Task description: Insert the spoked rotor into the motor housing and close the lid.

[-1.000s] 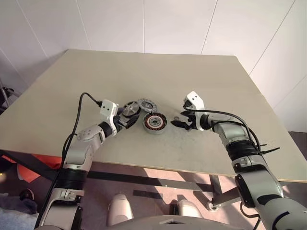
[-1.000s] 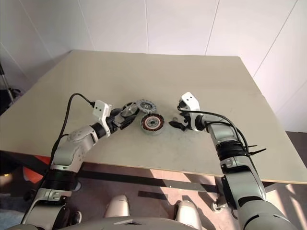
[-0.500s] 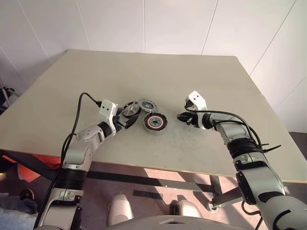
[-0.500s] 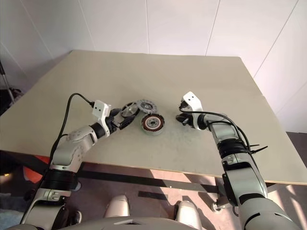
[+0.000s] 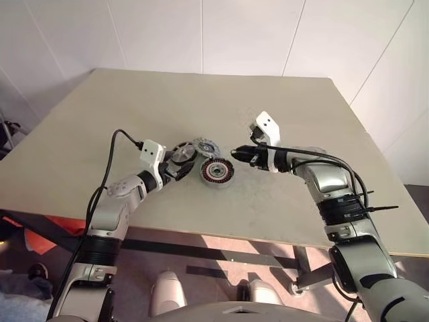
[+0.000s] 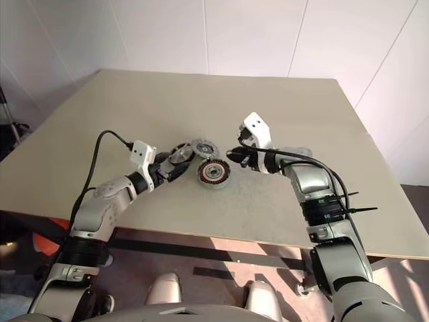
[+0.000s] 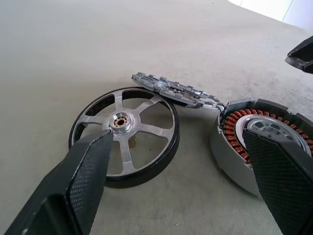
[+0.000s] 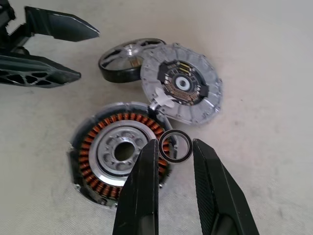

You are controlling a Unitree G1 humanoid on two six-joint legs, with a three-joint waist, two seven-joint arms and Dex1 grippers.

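Observation:
The spoked rotor (image 7: pixel 124 134), black-rimmed with silver spokes, lies on the table. The grey slotted lid (image 8: pixel 182 83) leans with one edge on the rotor and sits close behind the motor housing (image 8: pixel 112 152), whose copper windings face up. My left gripper (image 7: pixel 176 142) is open and low by the rotor, one finger in front of the rotor and the other in front of the housing, holding nothing. My right gripper (image 8: pixel 174 144) is shut on a small black ring (image 8: pixel 175 131), held in the air at the housing's right edge. In the left eye view the right gripper (image 5: pixel 236 153) hovers just right of the housing (image 5: pixel 216 172).
The beige table (image 5: pixel 201 100) stretches wide behind and beside the parts. Its front edge (image 5: pixel 221 233) runs close below both arms. A white panelled wall stands behind the table.
My right gripper was open and low on the table to the housing's right. It closed on the small black ring, rose and swung left to the housing. The left arm kept still.

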